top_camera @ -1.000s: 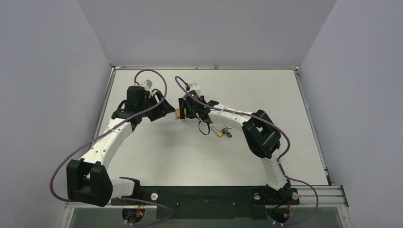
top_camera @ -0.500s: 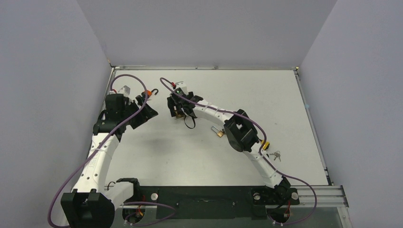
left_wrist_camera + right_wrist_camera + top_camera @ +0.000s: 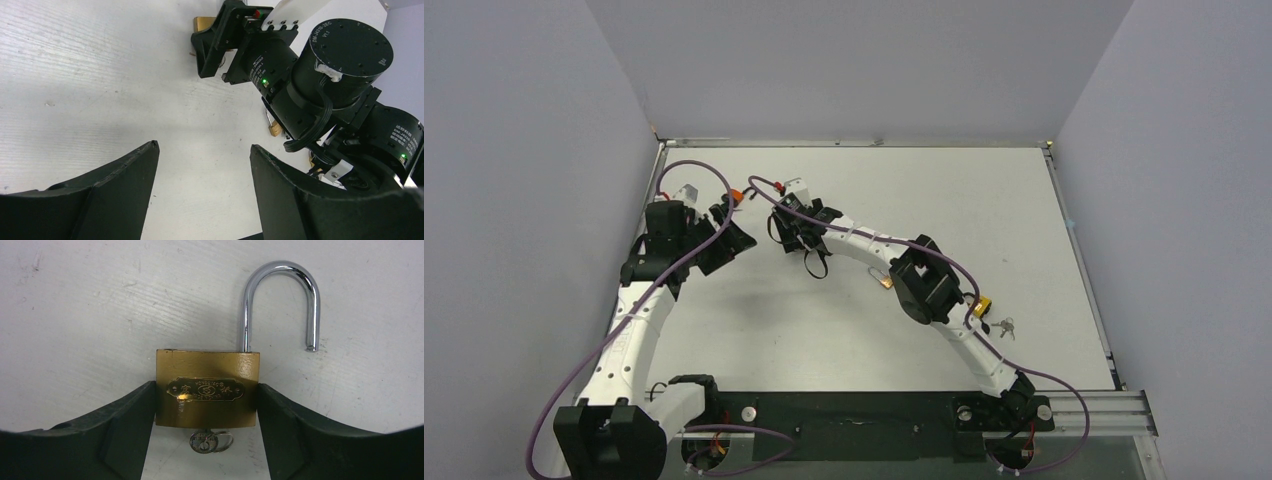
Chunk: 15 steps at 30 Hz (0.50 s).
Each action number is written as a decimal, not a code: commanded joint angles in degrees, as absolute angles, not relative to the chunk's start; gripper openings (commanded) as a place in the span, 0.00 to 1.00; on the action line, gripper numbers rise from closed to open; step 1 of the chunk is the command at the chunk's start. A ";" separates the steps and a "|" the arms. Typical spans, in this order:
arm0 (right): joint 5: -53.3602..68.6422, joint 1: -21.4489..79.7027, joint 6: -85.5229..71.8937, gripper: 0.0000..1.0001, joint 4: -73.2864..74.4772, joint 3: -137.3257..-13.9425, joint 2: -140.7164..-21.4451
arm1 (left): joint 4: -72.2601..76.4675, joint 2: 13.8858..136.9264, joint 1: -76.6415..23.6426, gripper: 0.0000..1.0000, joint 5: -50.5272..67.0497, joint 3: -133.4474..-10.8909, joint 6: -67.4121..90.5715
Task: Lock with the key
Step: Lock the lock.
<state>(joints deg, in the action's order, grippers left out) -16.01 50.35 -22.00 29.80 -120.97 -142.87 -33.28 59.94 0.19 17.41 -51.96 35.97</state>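
The padlock point(image 3: 207, 389) lies flat on the tabletop point(image 3: 984, 200), in its far-left part, left of centre and nearer the far edge than the near one. Its shackle point(image 3: 280, 270) is open. The long leg stands in the body, and the arch is swung outward, so the free end hangs over bare table past the body's side, well off its hole. A key point(image 3: 210, 442) sits in the keyhole on the opposite face, its small ring showing.

The lock's long axis, key to shackle, runs straight along the line the right gripper point(image 3: 206, 385) points. The key end faces back toward that wrist and the shackle faces away from it. The right gripper holds the brass body across its width, one finger pressed on each side face.

That hold probably leaves neither the key nor the shackle within its own reach, so the next move likely falls to the other arm. The left gripper point(image 3: 202, 160) hovers just beside, on the left-edge side, its fingers spread wide with nothing between them. It faces the right wrist and the lock.

To close the lock, the shackle has to swing back over the body before it is pressed in, so the free end's offset from its hole matters most.

A second small lock point(image 3: 886, 280) lies apart, near the right arm's elbow.
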 commanded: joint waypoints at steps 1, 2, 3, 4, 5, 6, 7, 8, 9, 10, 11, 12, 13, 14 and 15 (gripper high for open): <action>-14.32 50.65 -20.66 0.41 32.89 -122.31 -143.07 | -31.11 57.84 1.60 0.65 17.53 -52.47 36.90; -13.80 50.64 -20.72 0.36 32.84 -121.68 -142.73 | -31.18 57.90 1.68 0.65 17.57 -52.62 36.91; -13.62 50.52 -20.69 0.26 32.36 -120.42 -141.74 | -31.15 57.95 1.74 0.65 17.62 -52.68 36.98; -13.45 50.48 -20.68 0.22 31.87 -119.49 -140.92 | -30.81 57.99 1.75 0.65 17.92 -52.62 36.99; -13.36 50.41 -20.54 0.16 30.58 -117.48 -138.81 | -30.52 58.00 1.73 0.65 18.14 -52.44 37.09; -13.14 50.34 -20.16 0.14 29.92 -116.35 -137.61 | -29.74 57.94 1.75 0.65 18.82 -52.32 37.13; -12.90 50.18 -19.88 0.09 28.95 -114.43 -134.99 | -28.75 57.93 1.75 0.65 19.34 -52.06 37.21; -12.23 50.10 -19.16 0.06 28.15 -113.60 -132.32 | -28.17 58.08 1.76 0.65 20.28 -51.96 37.19; -11.50 49.92 -18.77 0.05 27.70 -111.74 -130.80 | -27.02 58.13 1.69 0.65 20.78 -51.77 37.25; -10.93 49.83 -17.88 0.02 26.74 -110.80 -127.62 | -26.34 58.50 1.68 0.65 22.05 -51.73 37.21; -10.12 49.72 -16.82 0.01 26.38 -108.82 -126.08 | -25.00 58.78 1.61 0.65 22.89 -51.69 37.16; -9.63 49.74 -16.19 0.00 25.65 -107.85 -122.75 | -24.36 59.67 1.50 0.65 24.86 -51.77 36.89; -8.54 49.63 -15.03 0.00 25.35 -105.78 -121.05 | -23.05 60.11 1.50 0.65 25.79 -52.03 36.73; -7.92 49.60 -14.46 0.00 24.77 -104.70 -117.89 | -22.07 60.80 1.34 0.65 28.13 -52.12 36.60; -6.73 49.53 -13.46 0.00 24.60 -102.73 -116.25 | -20.17 60.98 1.20 0.65 29.23 -52.23 36.24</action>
